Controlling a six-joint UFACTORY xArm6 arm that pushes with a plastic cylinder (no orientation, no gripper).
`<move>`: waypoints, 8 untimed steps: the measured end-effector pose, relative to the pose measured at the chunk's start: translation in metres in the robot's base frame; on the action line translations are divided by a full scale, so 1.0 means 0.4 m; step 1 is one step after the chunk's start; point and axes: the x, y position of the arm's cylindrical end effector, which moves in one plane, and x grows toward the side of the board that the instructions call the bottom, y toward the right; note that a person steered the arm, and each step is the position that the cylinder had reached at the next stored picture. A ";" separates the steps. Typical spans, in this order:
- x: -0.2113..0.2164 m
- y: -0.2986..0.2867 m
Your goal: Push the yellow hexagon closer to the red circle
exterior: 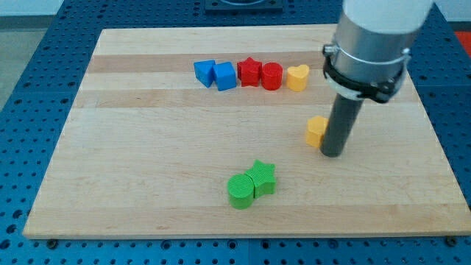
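Note:
The yellow hexagon lies right of the board's centre, partly hidden by my rod. My tip rests on the board just to the hexagon's right, touching or nearly touching it. The red circle sits in a row near the view's top, up and to the left of the hexagon, between a red star on its left and a yellow heart on its right.
Two blue blocks stand at the left end of the top row. A green circle and a green star touch each other near the view's bottom centre. The wooden board lies on a blue perforated table.

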 end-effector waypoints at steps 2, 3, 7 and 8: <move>-0.107 -0.065; -0.134 -0.083; -0.171 0.008; -0.171 0.004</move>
